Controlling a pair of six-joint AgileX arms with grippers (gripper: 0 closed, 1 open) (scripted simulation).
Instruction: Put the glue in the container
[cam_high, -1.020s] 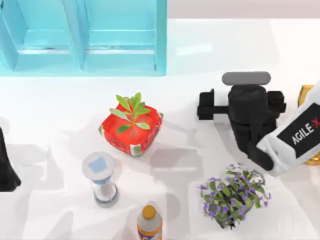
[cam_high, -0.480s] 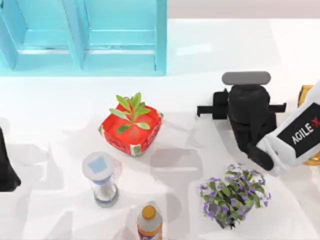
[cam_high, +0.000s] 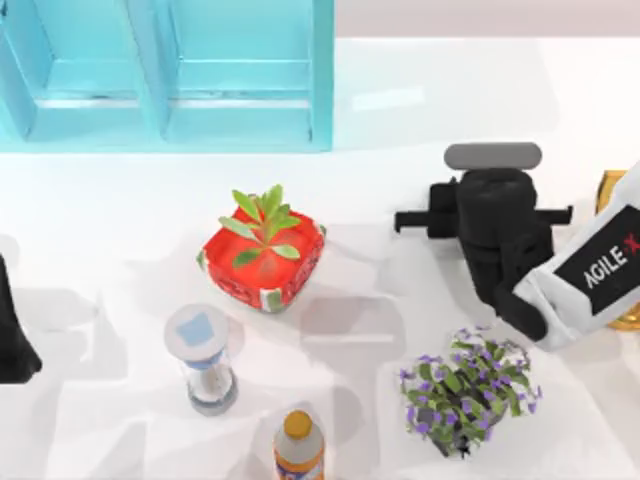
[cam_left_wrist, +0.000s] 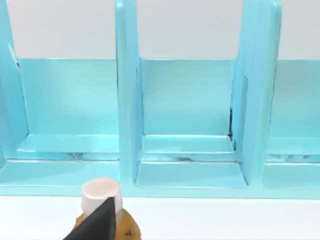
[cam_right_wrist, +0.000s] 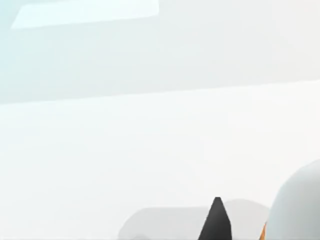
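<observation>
1. A red square pot (cam_high: 262, 262) holding a green leafy plant sits mid-worktop (cam_high: 120, 220).
2. An hourglass (cam_high: 205, 358) with whitish-grey end caps stands below and left of the red pot.
3. An orange-capped bottle (cam_high: 299, 447) stands at the worktop's lower edge.
4. A purple-flowered plant (cam_high: 466, 390) sits to the bottle's right.
5. A gold-coloured object (cam_high: 608, 190) lies at the right edge.

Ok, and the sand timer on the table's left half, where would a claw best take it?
Probably the glass middle, coming in level from the table's left. The sand timer stands upright, its wider round end caps would likely stop a slip, and the red plant pot and orange-capped bottle crowd its right.
</observation>
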